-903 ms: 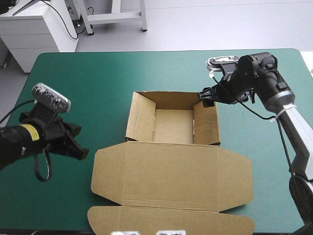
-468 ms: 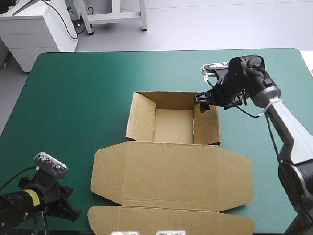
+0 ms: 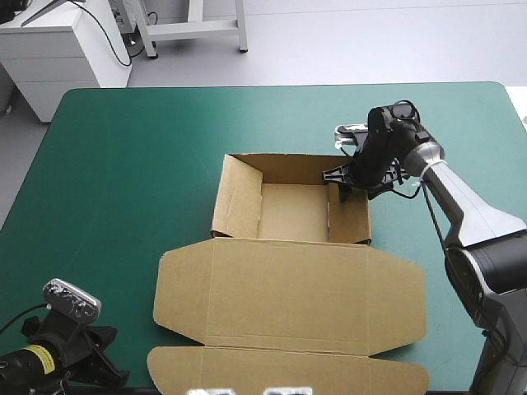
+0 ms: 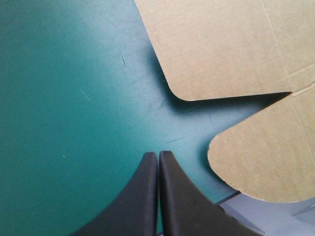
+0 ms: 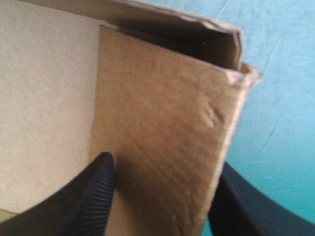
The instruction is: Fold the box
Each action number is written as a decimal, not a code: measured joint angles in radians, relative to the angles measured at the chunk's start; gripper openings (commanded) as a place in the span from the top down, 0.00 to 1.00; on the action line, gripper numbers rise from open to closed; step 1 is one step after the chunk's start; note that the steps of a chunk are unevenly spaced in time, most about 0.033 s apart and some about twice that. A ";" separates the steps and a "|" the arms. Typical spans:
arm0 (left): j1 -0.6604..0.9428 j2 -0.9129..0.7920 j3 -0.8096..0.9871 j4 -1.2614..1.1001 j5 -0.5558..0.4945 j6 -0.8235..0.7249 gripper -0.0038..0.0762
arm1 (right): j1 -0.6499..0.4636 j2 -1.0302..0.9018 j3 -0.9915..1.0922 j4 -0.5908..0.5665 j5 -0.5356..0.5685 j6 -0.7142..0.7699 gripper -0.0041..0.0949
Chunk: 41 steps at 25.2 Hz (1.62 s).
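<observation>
From above: the table has its teal-green cover and nearly nothing on it but the box. The box sits about mid-table as an open tray with walls up. Its lid lies flat toward the near edge, end flaps spread out. Beyond the far edge there's pale grey floor and a white cabinet off the far left corner.

The right gripper is down at the tray's right wall, near its far corner. The left gripper is way off by the near left corner, well apart from the box.

Left wrist view: fingers pressed together into one pointed arch, nothing between them. They're over bare cover, which shows a few faint scratches (well used, I'd say). Ahead of the gripper are two rounded flap corners of the lid, lying flat. A strip of grey floor shows past the table's edge.

Right wrist view: fingers spread, straddling the tray's right wall, one finger inside the tray and the other outside. I can't tell whether they're actually pressing the board. The wall's top corner looks a bit dented and creased, with cover beyond it.
</observation>
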 measured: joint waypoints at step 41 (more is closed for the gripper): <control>0.000 0.000 0.000 0.035 -0.041 -0.030 0.96 | -0.392 -0.040 -0.289 -0.257 -0.022 -0.194 0.98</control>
